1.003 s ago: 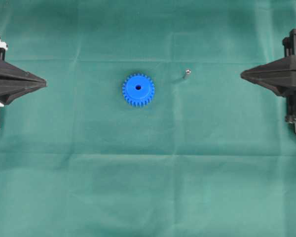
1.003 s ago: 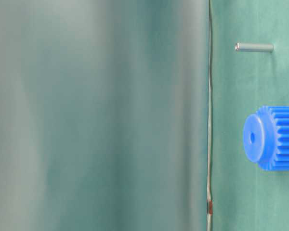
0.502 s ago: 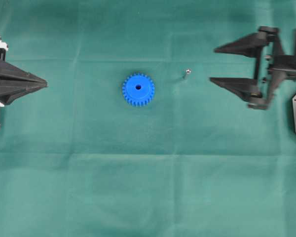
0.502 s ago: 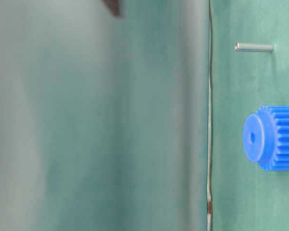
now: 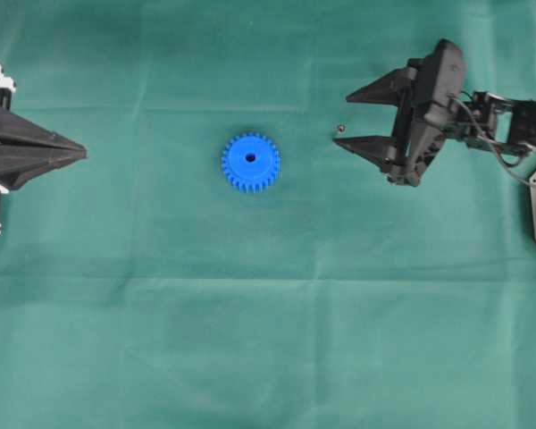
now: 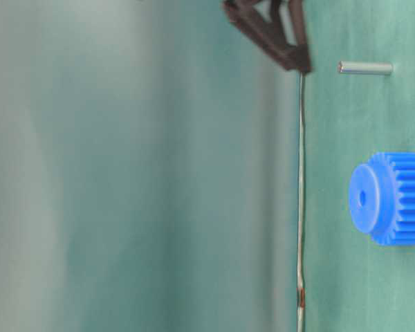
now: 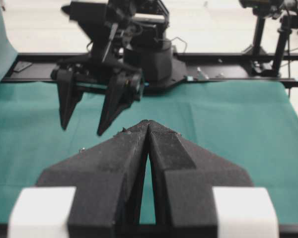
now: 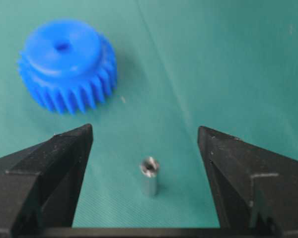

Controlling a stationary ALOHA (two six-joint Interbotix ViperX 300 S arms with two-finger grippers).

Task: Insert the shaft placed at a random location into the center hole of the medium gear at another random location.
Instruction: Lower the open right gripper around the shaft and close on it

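So the right gripper (image 5: 344,118) was spread wide over the green cloth (image 5: 268,340) on the bench, nothing held, fingertips pointing toward the middle. In the overhead view the shaft (image 5: 339,128) sat right by those fingertips, roughly between the two of them but not touching either one as far as I could see. The right wrist view made it clearer: the little silvery pin (image 8: 149,175) stood upright on the cloth in the gap between the two black fingers (image 8: 49,173), clear of both.

The medium gear (image 5: 250,162) was lying flat near the centre of the cloth, hub up, with the center hole (image 5: 250,158) showing as a small dark dot. It was well apart from the shaft, off toward the left arm's side. From the wrist camera the gear (image 8: 66,64) showed beyond the shaft, up and to the left.

The left gripper (image 5: 82,154) was parked at its own edge with both fingers pressed together, empty, well away from the gear. The left wrist view showed those fingers (image 7: 124,163) meeting at a point.
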